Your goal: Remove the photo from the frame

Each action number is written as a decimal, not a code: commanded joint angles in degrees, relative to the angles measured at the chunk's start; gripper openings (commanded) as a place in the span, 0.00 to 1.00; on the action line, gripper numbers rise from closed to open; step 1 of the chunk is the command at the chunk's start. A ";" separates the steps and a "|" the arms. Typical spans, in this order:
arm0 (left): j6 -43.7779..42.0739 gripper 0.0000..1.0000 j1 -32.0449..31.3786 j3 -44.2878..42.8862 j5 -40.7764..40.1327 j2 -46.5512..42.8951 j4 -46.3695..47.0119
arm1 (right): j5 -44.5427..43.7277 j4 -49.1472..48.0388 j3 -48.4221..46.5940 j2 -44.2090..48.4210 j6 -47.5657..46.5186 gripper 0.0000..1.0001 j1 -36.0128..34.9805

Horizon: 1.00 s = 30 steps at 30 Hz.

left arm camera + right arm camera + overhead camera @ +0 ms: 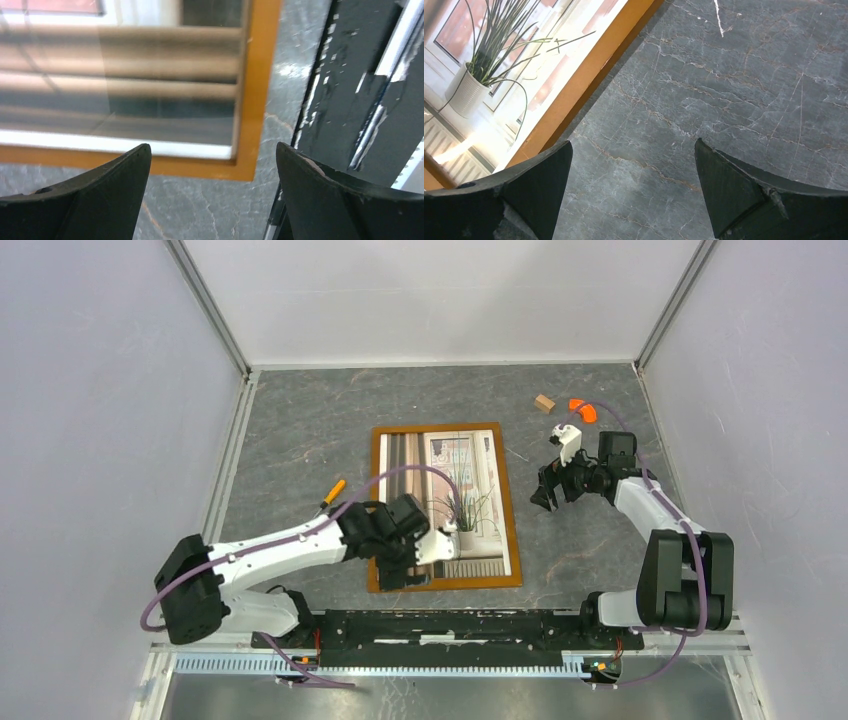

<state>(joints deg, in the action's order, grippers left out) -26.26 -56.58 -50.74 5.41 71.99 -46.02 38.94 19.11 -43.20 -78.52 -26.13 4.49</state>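
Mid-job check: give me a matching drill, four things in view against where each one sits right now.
Things:
1. large picture frame with thin orange-brown wooden border
2. black left gripper
3. black right gripper
4. small tan wooden block

Places:
A. over the bare grey marbled table, right of the frame, jaws open
B. far right of the table, beside a small orange item
C. flat mid-table, the window-and-plant photo inside it
D. above the frame's near-left corner, jaws open

Pairs: 1-C, 2-D, 3-A, 4-B
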 commanded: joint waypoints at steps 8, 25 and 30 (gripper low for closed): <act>5.61 1.00 -10.69 2.75 -8.46 8.41 13.57 | 0.15 -1.44 0.22 -1.85 -0.50 0.98 -0.26; 1.46 0.95 -4.35 1.60 -7.36 14.50 21.01 | 2.35 -0.20 0.05 -2.66 -0.41 0.98 -0.10; 0.88 0.89 2.53 -2.02 -3.27 16.76 21.68 | 2.55 -0.05 -0.22 -3.09 -0.46 0.98 -0.10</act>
<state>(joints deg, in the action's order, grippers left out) -22.65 -59.27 -48.62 1.41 87.26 -29.74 39.90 18.96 -43.20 -80.99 -26.37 4.49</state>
